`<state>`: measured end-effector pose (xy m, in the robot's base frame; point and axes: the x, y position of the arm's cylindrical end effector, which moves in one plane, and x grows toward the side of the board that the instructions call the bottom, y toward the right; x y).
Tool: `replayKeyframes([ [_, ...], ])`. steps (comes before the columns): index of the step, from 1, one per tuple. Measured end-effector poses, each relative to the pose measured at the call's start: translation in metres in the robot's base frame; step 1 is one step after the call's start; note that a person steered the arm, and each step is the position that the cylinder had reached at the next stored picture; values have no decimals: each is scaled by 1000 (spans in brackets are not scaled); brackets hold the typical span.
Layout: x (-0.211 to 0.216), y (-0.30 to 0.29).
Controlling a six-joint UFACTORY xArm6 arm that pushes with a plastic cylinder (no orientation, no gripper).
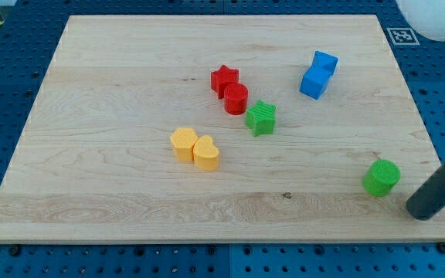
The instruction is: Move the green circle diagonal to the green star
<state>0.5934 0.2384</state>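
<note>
My tip (420, 213), a bare rod without fingers, waits just right of the green circle (381, 177); next I push it left toward the green star (261, 117).

green circle (381, 177) bottom right, green star (261, 117) centre

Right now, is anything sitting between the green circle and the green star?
No. In the camera view only bare wooden board lies between the green circle and the green star. My tip sits just beyond the circle, toward the view's bottom right.
</note>
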Motion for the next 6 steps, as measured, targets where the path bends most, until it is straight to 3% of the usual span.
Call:
replayKeyframes([
  [3,-34,-4],
  [6,-34,-19],
])
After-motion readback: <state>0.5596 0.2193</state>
